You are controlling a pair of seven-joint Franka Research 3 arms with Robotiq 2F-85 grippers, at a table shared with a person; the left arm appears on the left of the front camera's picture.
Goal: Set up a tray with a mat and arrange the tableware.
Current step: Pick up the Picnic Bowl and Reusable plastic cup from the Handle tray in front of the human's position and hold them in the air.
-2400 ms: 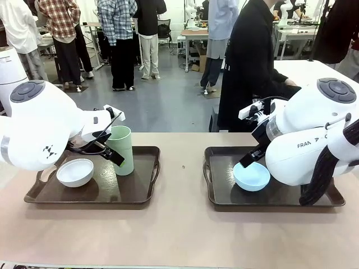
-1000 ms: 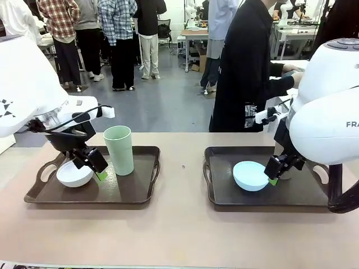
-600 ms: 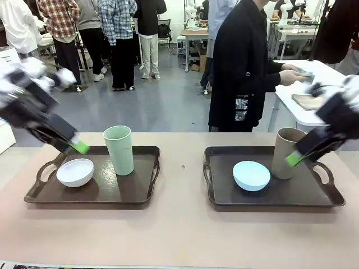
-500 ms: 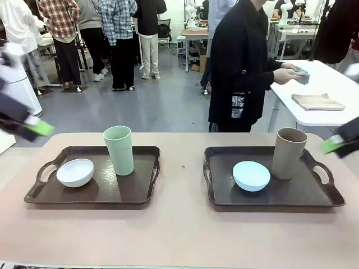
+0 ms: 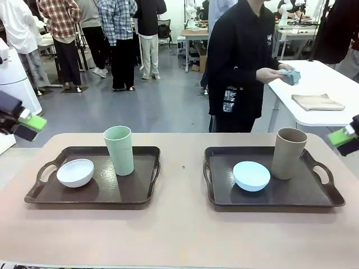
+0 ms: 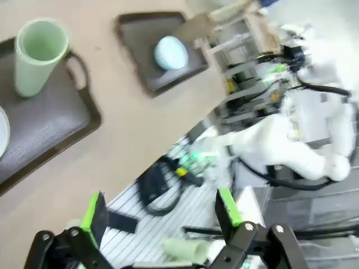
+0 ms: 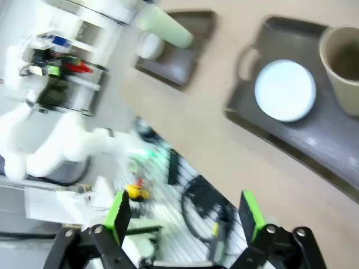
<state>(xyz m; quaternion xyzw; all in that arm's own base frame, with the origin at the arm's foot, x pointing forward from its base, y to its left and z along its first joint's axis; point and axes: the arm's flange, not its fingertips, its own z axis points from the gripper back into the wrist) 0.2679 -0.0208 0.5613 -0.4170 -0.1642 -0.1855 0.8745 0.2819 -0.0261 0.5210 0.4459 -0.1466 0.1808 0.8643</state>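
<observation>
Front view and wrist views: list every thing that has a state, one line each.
pale green cup, upright, empty, on left tray
white bowl, upright, on left tray
light blue bowl, upright, on right tray
tan cup, upright, on right tray
left gripper, open, holding nothing
right gripper, open, holding nothing

Trays (image 5: 134,190) (image 5: 303,193): two. Bowls (image 5: 75,172) (image 5: 251,175): two. Cups (image 5: 119,150) (image 5: 288,153): two. One bowl, one cup per tray.

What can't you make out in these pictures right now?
Front view: bluish item in the person's hand, too small to identify.
Left wrist view: white bowl, cut off by the picture's edge.
Right wrist view: green cup, blurred.
</observation>
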